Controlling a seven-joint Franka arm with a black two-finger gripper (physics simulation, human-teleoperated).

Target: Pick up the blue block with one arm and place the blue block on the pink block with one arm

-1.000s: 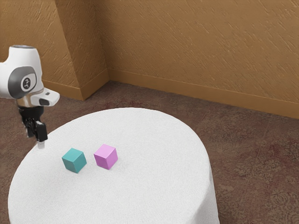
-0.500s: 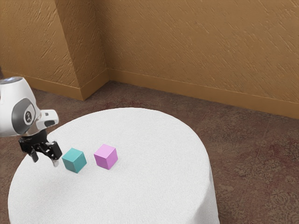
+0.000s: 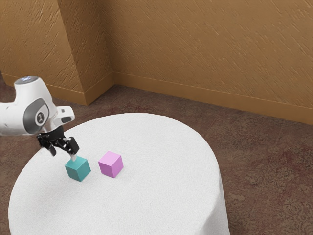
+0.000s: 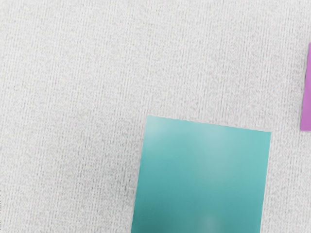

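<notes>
The blue block (image 3: 78,168), teal in colour, rests on the round white table (image 3: 156,147). Just to its right in the exterior view stands the pink block (image 3: 110,164), a small gap apart. My gripper (image 3: 63,153) hangs a little above the blue block's upper left corner, open, with nothing between its fingers. In the wrist view the blue block (image 4: 201,177) lies close under my hand, and an edge of the pink block (image 4: 306,87) shows beyond it.
The white tabletop (image 4: 73,97) stretches bare around both blocks. Its rounded edge drops to a brown carpet (image 3: 264,161), with tan walls behind.
My arm has swung from the table's left edge, dipped low, then moved toward the exterior view's right, ending just over the blue block. Neither block has moved.
</notes>
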